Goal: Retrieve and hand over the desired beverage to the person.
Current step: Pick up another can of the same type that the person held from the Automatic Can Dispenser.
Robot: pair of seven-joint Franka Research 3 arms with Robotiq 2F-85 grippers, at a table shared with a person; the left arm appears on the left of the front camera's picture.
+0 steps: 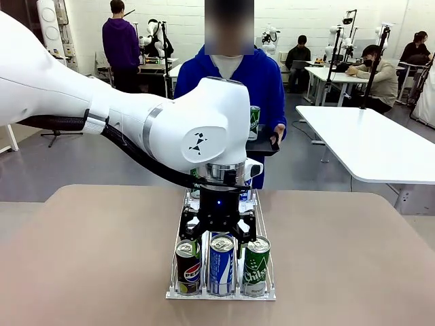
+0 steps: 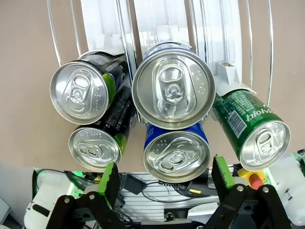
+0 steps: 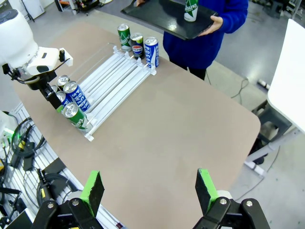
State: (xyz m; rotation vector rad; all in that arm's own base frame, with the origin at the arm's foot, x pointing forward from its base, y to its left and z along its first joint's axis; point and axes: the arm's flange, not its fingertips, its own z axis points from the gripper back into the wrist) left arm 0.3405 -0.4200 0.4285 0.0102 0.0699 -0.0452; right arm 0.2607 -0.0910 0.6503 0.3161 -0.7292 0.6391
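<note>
A clear wire rack (image 1: 267, 293) on the tan table holds several cans in three lanes. At its near end stand a black Pepsi can (image 1: 188, 267), a blue can (image 1: 221, 265) and a green can (image 1: 256, 266). My left gripper (image 1: 219, 231) hangs open just above the blue can, touching nothing. In the left wrist view its green-padded fingers (image 2: 110, 176) straddle the blue lane, with the blue can (image 2: 177, 152) just beyond them. The person (image 1: 268, 75) in a blue hoodie holds a black tray (image 3: 167, 21) bearing a green can (image 3: 191, 9). My right gripper (image 3: 149, 187) is open, high above the table.
Three more cans, green (image 3: 124, 35), Pepsi (image 3: 137, 44) and blue (image 3: 152, 50), stand at the rack's far end by the person. Bare tabletop (image 1: 88, 258) lies on both sides of the rack. White tables (image 1: 367, 139) and seated people are behind.
</note>
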